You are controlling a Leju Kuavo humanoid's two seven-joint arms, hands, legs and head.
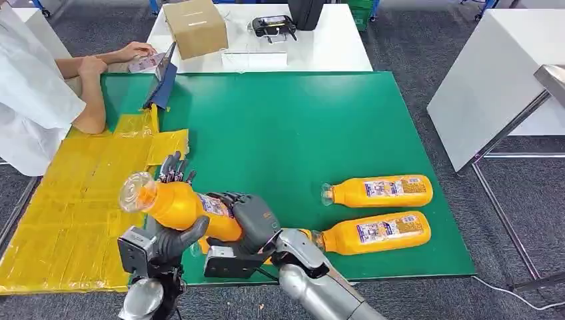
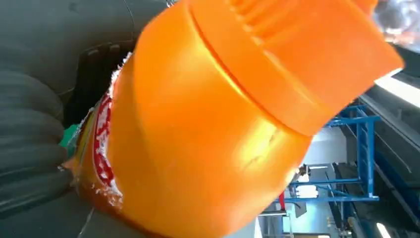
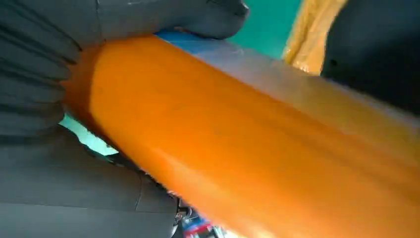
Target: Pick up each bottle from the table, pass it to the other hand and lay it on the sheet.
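- The green table [image 1: 300, 127] carries everything, and it reaches far enough forward for both arms to meet over its near edge.
- The yellow sheet [image 1: 73, 193] covers the table's left side; judging by the task, it is the landing spot, so it lies on the left hand's side.
- A person [image 1: 40, 87] in white leans on the sheet's far corner, forearms resting by a tablet [image 1: 162, 80], well apart from the robot's hands.
- A cardboard box [image 1: 195, 27] stands on the white table beyond.
- The held bottle [image 1: 176, 203] hangs in the air above the near edge where sheet and green meet, tilted, its cap end up and toward the sheet. Both hands are on it, which looks like the handover itself.
- Two more bottles, one farther [image 1: 380, 191] and one nearer [image 1: 373, 233], lie on their sides on the right of the table, caps pointing left, not yet picked up.
- The right hand [image 1: 250, 220] is wrapped around the bottle's lower body, bearing it from the base end.
- The left hand [image 1: 174, 233] cups the bottle near its shoulder, thumb under and fingers [image 1: 173, 168] rising behind; I cannot tell how firmly it is grasping, if at all.
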